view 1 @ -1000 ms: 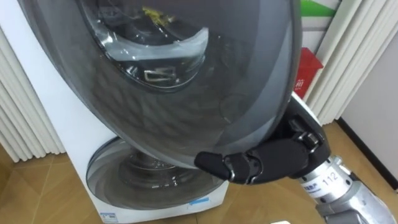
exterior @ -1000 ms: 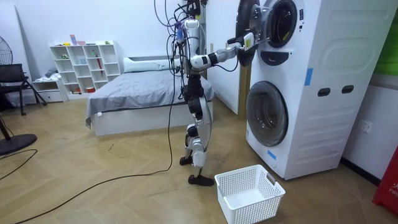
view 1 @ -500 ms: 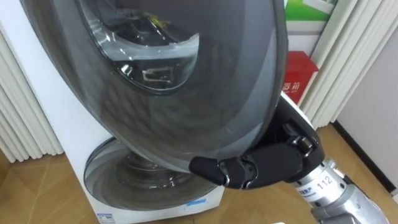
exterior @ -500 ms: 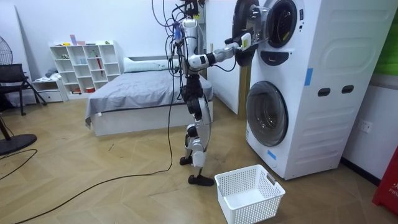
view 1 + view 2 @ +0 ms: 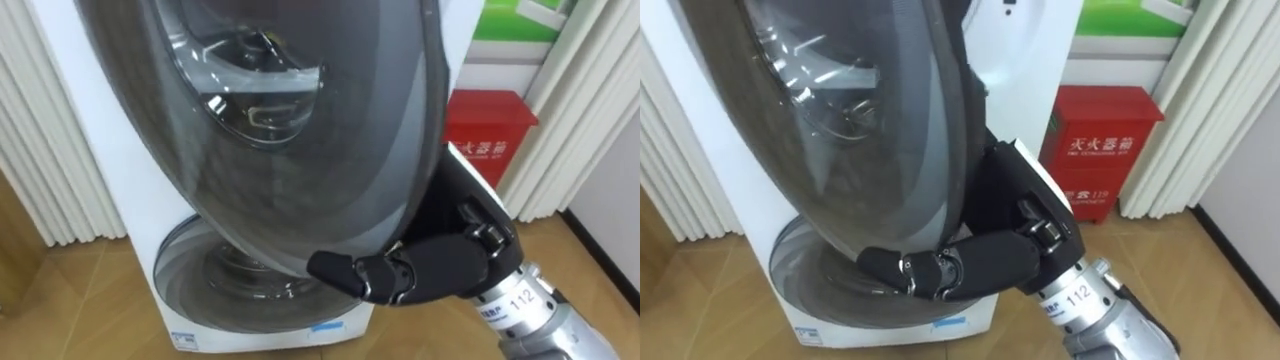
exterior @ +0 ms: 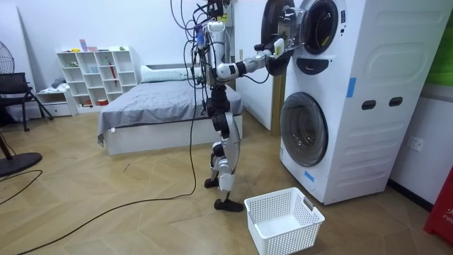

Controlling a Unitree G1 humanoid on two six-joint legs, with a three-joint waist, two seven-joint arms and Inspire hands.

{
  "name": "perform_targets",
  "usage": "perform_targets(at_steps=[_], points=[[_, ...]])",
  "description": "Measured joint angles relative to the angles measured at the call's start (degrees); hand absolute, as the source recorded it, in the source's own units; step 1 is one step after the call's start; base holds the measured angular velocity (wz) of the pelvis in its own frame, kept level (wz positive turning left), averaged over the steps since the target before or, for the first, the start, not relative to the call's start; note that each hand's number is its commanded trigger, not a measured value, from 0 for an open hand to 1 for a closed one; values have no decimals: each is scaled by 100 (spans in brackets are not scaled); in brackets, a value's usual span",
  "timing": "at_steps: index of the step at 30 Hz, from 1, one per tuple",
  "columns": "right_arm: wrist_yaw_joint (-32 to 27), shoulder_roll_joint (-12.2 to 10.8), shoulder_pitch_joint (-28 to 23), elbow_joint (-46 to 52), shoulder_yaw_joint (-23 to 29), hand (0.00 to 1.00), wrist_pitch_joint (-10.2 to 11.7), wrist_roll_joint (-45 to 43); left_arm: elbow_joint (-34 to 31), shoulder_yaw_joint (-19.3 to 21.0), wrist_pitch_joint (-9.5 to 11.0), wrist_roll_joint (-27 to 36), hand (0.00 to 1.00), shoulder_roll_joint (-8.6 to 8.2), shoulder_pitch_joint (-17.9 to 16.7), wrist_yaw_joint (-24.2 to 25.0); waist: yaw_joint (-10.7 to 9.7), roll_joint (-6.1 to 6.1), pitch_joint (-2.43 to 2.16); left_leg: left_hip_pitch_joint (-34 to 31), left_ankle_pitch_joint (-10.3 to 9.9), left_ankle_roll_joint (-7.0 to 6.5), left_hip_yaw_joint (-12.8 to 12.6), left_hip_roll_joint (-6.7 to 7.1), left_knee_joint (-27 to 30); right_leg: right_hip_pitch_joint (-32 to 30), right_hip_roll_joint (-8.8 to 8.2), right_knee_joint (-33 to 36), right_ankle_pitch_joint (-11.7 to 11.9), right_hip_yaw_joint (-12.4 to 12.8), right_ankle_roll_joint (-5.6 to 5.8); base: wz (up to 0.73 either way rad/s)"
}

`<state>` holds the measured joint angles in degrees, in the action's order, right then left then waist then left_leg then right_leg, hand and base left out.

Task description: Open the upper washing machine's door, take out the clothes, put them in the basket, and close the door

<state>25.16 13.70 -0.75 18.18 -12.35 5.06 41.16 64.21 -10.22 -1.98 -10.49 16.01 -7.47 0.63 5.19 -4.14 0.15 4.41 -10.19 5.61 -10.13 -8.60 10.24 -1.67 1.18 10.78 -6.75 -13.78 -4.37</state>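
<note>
Swinging door [image 5: 300,130] wider (right hand [image 5: 432,270])

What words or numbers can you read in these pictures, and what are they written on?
"112": on the white band at the wrist of the right hand.
"119": in white on the red box; the white characters above it are too small to be sure of.
Blue sticker on the lower washing machine: too small to read.
</note>
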Motion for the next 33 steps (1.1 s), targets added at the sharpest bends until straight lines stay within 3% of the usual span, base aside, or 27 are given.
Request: perform_targets(at_steps=[10,14,16,17,18,23,27,31,33], points=[[205,25,1,-131,-390,0,157,228,-12,125,-1,198,0,-3,-63,0,174,-43,-11,-173,177,72,-4,-63,38,-86,-10,106,-65,-249,-113,14],[439,25,42,-131,-783,0,172,351,-89,265,0,206,0,3,-79,-4,414,-122,-33,-291,253,55,-1,-60,45,-158,-22,129,-95,-374,-201,15],[513,29,212,-131,-1077,0,79,434,-86,269,1,294,0,20,-78,-13,545,-184,-43,-310,300,64,0,-58,49,-151,-29,142,-116,-406,-228,26],[634,31,385,-131,-1326,0,-13,416,-84,284,16,389,0,51,-55,-15,618,-214,-43,-356,316,66,5,-58,51,-159,-29,140,-130,-443,-226,42],[806,23,565,-131,-1525,0,-118,275,-72,349,26,421,0,64,-51,-21,671,-265,-72,-390,320,74,102,-53,61,-155,-35,123,-119,-516,-201,42],[1371,22,894,-130,-1672,0,-335,-126,8,375,26,552,0,39,-65,-4,973,-300,-76,-402,284,29,291,45,52,-19,-156,96,-172,-750,-77,33],[1584,25,899,-130,-1671,0,-389,-151,62,448,27,652,0,31,-65,1,973,-262,-43,-416,211,-43,401,149,19,67,-246,95,-177,-836,26,14],[1633,27,900,-130,-1671,0,-396,-310,48,448,27,652,0,31,-35,1,947,-245,-19,-380,196,-71,409,202,-59,68,-294,97,-170,-834,24,2],[1637,77,899,-130,-1665,0,-397,-328,48,448,32,654,0,22,28,0,938,-246,16,-372,177,-98,410,222,-88,70,-306,97,-187,-836,54,0]])
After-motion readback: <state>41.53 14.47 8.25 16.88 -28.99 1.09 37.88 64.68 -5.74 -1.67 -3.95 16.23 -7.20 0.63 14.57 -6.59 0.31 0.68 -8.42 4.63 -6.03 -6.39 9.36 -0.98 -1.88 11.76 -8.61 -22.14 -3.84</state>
